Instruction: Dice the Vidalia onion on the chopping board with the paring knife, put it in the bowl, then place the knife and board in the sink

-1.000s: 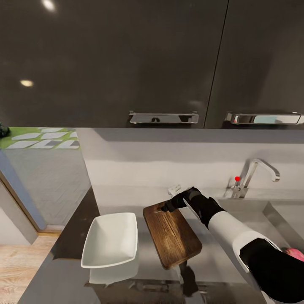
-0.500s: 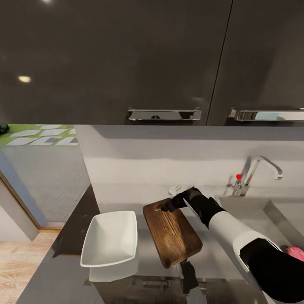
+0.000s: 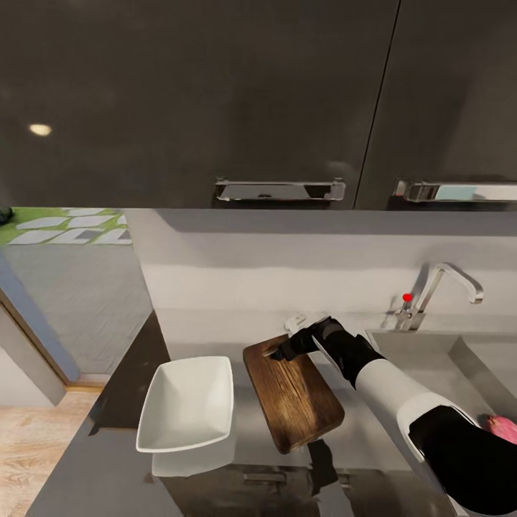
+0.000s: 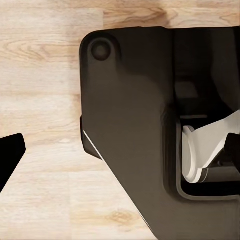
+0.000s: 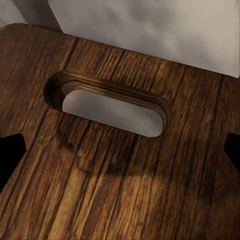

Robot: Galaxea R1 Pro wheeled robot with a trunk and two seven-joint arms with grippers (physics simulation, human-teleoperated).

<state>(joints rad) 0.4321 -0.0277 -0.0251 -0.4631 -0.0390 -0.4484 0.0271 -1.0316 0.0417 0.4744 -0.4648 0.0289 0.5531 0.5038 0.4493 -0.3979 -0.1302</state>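
The dark brown chopping board [image 3: 294,398] lies on the grey countertop [image 3: 251,459], right of the white square bowl [image 3: 187,406]. My right gripper [image 3: 277,352] hovers open just above the board's far end. In the right wrist view the oblong slot handle [image 5: 112,107] sits just ahead of my right gripper [image 5: 120,152], whose dark fingertips [image 5: 10,152] stand wide apart with nothing between them. The pinkish Vidalia onion [image 3: 502,428] lies in the steel sink [image 3: 431,359] at the far right, partly behind my right arm. A small pale object [image 3: 295,322] lies behind the board; I cannot tell whether it is the paring knife.
The chrome tap [image 3: 441,287] with its red knob stands behind the sink. Dark wall cabinets [image 3: 251,100] hang overhead. The countertop ends at the left beside a doorway. In the left wrist view, one dark fingertip [image 4: 10,152] hangs over wooden floor [image 4: 45,75] beside the robot's dark base [image 4: 130,125].
The head camera has shifted a little, so the whole picture has slid. My right gripper stays open over the board's slot end; nothing was taken or moved.
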